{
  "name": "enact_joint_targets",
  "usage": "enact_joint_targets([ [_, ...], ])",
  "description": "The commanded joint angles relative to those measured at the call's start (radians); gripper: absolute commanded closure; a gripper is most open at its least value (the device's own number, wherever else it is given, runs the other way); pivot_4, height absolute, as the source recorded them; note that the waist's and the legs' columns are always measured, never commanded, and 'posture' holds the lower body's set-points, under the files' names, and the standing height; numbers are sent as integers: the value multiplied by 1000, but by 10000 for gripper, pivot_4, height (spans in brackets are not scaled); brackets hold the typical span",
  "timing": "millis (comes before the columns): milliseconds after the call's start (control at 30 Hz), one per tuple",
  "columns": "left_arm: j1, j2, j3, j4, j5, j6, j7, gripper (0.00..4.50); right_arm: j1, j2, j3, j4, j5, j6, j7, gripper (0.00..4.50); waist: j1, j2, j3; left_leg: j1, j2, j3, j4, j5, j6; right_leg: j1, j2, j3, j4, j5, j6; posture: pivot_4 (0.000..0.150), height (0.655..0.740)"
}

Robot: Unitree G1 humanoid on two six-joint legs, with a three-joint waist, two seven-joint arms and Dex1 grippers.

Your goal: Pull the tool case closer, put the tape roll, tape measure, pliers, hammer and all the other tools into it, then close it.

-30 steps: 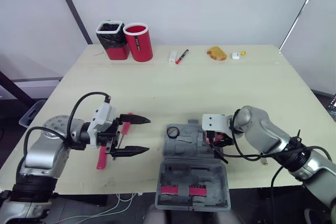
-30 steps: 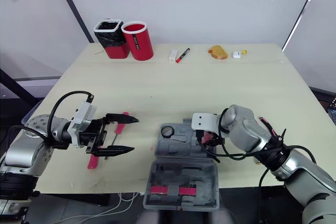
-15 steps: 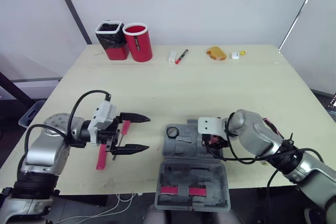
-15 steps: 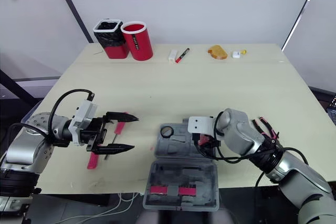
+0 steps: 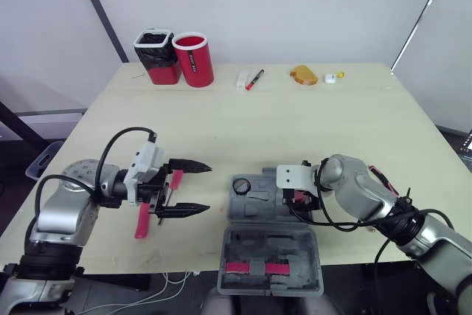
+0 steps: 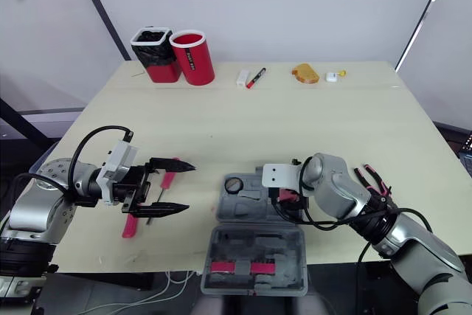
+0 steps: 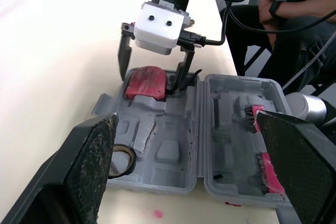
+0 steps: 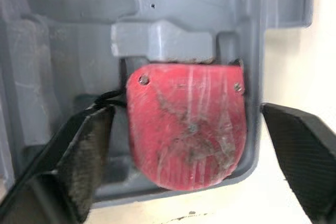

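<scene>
The grey tool case [image 5: 257,203] lies open at the table's front edge, its lid [image 5: 271,260] hanging over the edge. A tape roll [image 5: 240,185] sits in its left pocket. The red tape measure [image 8: 186,132] rests in a pocket at the tray's right end. My right gripper [image 7: 154,74] is open, one finger on each side of the tape measure. My left gripper [image 5: 208,188] is open and hovers left of the case. Beneath it lie red-handled tools [image 5: 141,222]. Pliers [image 6: 371,180] lie on the table beyond my right arm.
At the back left stand a black-lined bin [image 5: 156,55] and a red cup [image 5: 195,58]. Along the back lie a white block [image 5: 243,80], a marker [image 5: 254,79], a yellow-brown lump [image 5: 304,75] and a small white item [image 5: 333,77]. A seated person [image 7: 294,3] is by the table's front edge.
My right gripper has shifted a little to the left over the case tray, staying around the tape measure. The left arm has not moved.
</scene>
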Motion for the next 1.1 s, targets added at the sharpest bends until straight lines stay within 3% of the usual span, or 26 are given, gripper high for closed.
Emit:
enact_joint_targets([
  [33, -8, 2, 5, -6, -4, -4, -15, 0, 8, -27, -50, -70, -7, 3, 4, 161, 1, 0, 0, 0, 0, 0, 0, 0, 0, 0, 0, 0, 0, 0, 0, 1500, 7400],
  [233, -9, 4, 3, 0, -5, -9, -21, 0, 45, -107, -126, -180, 24, 39, 37, 161, 2, 0, 0, 0, 0, 0, 0, 0, 0, 0, 0, 0, 0, 0, 0, 1500, 7400],
  [333, -7, 3, 5, -1, -6, -10, -21, 0, 135, -146, -277, -233, 108, 6, 17, 161, 5, 0, 0, 0, 0, 0, 0, 0, 0, 0, 0, 0, -1, 0, 0, 1500, 7400],
  [500, -5, 1, 5, 2, -6, -14, -22, 0, 337, -42, -565, -186, 338, -251, -55, 161, 0, 0, 0, -1, 0, 0, 0, 0, 0, 0, 0, 0, -1, 0, 0, 1500, 7400],
  [600, -9, -1, 1, 10, -4, -17, -26, 0, 416, 8, -639, -164, 419, -348, -65, 8042, 1, 0, 0, 0, 0, -1, 0, 0, 0, 1, 1, 0, 0, 0, 0, 1500, 7400],
  [667, -15, -3, -3, 16, -3, -19, -28, 0, 455, 29, -641, -149, 438, -404, -71, 18832, 0, 0, 0, 0, 0, 0, 0, 0, 0, 1, 1, 1, 0, 0, 0, 1500, 7400],
  [700, -17, -3, -4, 20, -2, -20, -30, 0, 464, 43, -643, -143, 449, -418, -79, 22147, 0, 0, 0, 0, 0, 0, 0, 0, 0, 1, 1, 1, 0, 0, 1, 1500, 7400],
  [1100, -33, 1, -8, 31, 2, -22, -35, 0, 476, 176, -633, 150, 496, -676, -104, 22147, 1, -1, 0, 1, 0, 1, 0, 0, 0, 1, 1, 2, 0, 0, 0, 1500, 7400],
])
